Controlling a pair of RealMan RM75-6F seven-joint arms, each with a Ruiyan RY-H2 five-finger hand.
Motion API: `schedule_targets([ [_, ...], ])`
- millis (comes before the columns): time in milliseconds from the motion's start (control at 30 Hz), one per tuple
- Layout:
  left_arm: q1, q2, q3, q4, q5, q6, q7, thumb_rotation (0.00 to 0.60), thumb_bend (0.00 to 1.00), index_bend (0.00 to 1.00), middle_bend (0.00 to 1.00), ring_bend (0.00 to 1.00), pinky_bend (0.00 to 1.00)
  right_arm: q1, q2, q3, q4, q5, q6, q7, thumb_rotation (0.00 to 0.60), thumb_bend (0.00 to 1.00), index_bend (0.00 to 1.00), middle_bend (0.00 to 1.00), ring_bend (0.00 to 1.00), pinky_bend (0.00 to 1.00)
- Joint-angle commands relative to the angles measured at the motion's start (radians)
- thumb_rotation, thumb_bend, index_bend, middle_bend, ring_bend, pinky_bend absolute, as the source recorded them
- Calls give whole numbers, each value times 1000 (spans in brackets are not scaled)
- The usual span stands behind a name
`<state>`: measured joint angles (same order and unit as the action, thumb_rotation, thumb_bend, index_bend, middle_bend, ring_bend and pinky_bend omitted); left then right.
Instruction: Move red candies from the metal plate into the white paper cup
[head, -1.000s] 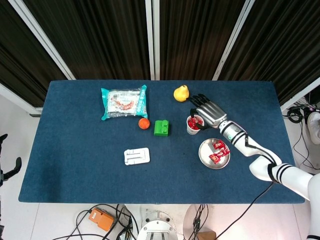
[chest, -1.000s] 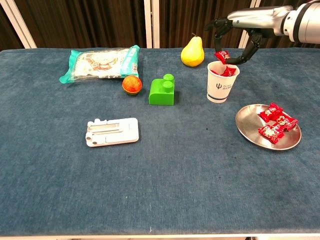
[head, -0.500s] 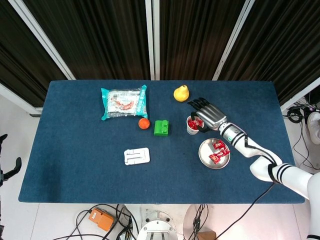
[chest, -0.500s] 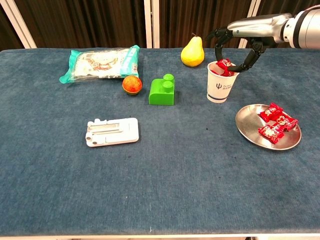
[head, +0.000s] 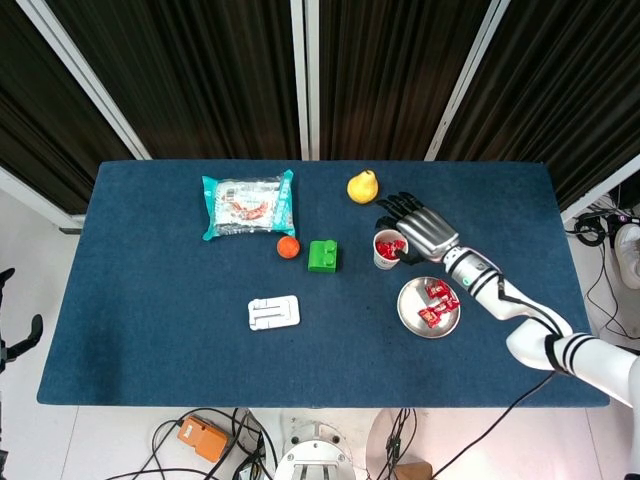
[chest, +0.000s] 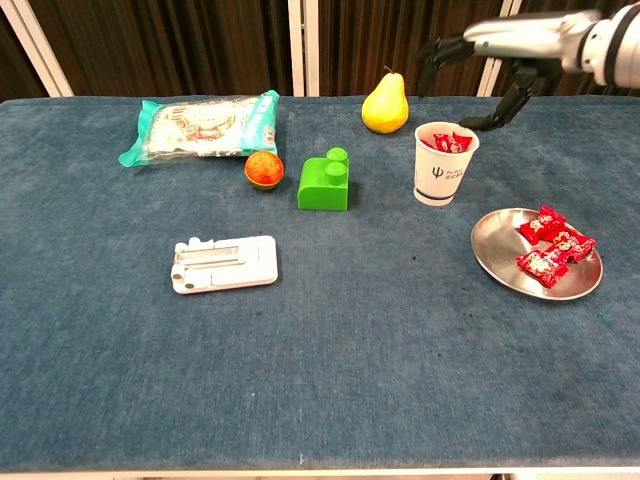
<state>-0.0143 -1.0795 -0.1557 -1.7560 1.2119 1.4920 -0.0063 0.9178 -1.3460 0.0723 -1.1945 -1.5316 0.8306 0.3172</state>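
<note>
A white paper cup (chest: 444, 165) (head: 388, 250) stands right of centre with red candies (chest: 450, 142) in it. To its right lies the metal plate (chest: 500, 262) (head: 410, 308) holding three red candies (chest: 548, 247) (head: 436, 302). My right hand (chest: 480, 60) (head: 420, 228) hovers just above and behind the cup, fingers spread, holding nothing. The left hand shows at the left edge of the head view.
A yellow pear (chest: 385, 103) stands behind the cup. A green block (chest: 325, 181), an orange ball (chest: 264, 169), a snack packet (chest: 200, 124) and a white flat stand (chest: 224, 263) lie to the left. The table's right edge is well away from the plate.
The right hand lowered a red candy into the cup, let it go, then lifted with its fingers spread.
</note>
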Motion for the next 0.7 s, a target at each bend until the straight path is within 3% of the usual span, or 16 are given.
schedule_targets([
  [33, 0, 1, 0, -1, 0, -2, 0, 600, 348, 119, 0, 0, 0, -73, 94, -13, -126, -17, 104, -57, 600, 489, 317, 94, 0, 0],
  [233, -1, -1, 1, -2, 2, -2, 1, 600, 348, 118, 0, 0, 0, -181, 219, -85, -330, -13, 159, -207, 600, 434, 312, 94, 0, 0],
  [333, -2, -1, 1, -2, 2, -3, 2, 600, 348, 119, 0, 0, 0, -209, 248, -117, -373, -2, 136, -252, 600, 421, 314, 94, 0, 0],
  [700, -3, -3, 1, -2, 2, -1, 7, 600, 348, 119, 0, 0, 0, -209, 227, -143, -299, 52, -8, -262, 600, 420, 330, 94, 0, 0],
])
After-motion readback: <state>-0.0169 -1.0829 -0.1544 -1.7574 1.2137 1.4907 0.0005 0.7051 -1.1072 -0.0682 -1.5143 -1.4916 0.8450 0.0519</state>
